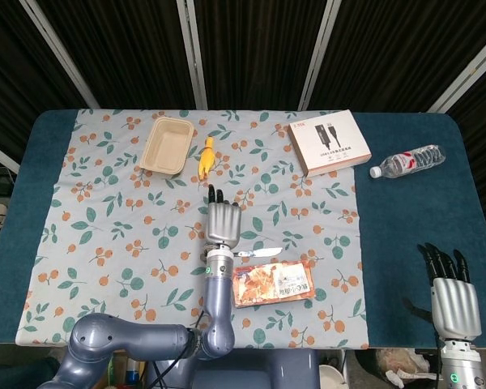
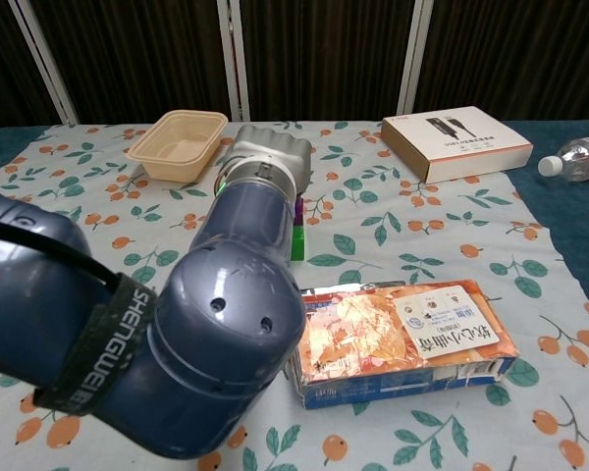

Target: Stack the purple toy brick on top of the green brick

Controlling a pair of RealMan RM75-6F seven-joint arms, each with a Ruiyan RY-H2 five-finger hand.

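Note:
My left hand [image 1: 223,221] hovers over the middle of the floral cloth, its back turned to both cameras. In the chest view the left hand [image 2: 268,162] and forearm cover most of the bricks. A sliver of the purple brick [image 2: 299,209] shows at the hand's right edge, directly above the green brick [image 2: 296,241], which stands on the cloth. The purple brick seems held in the hand, but the fingers' grip is hidden. The head view shows neither brick. My right hand [image 1: 455,301] hovers over the table at the bottom right, fingers straight and apart, holding nothing.
A snack packet [image 1: 273,283] lies just right of my left forearm, with a small silver item [image 1: 256,252] above it. A beige tray [image 1: 165,146] and a yellow toy chicken [image 1: 203,156] sit at the back left. A white box [image 1: 330,143] and a bottle [image 1: 407,161] are at the back right.

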